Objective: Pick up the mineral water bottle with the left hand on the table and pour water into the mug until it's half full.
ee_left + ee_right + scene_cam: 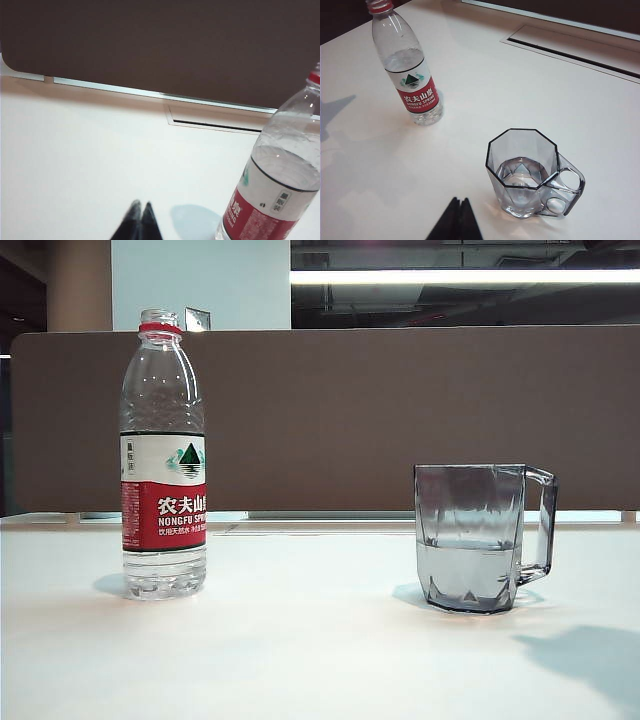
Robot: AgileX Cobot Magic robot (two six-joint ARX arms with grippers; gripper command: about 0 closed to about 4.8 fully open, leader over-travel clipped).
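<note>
Left gripper (140, 220): black fingertips pressed together, closed, empty. Right gripper (460, 216): fingertips likewise meeting, closed, empty. Neither arm visible in exterior view.

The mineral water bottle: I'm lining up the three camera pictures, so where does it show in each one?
Exterior view: the mineral water bottle stands upright at the left on the table, apart from the mug.
Left wrist view: bottle at the picture's edge, partly cut off, beside the shut left gripper.
Right wrist view: bottle beyond the mug, far from the shut right gripper.
Shared landmark: the bottle's red label.
</note>
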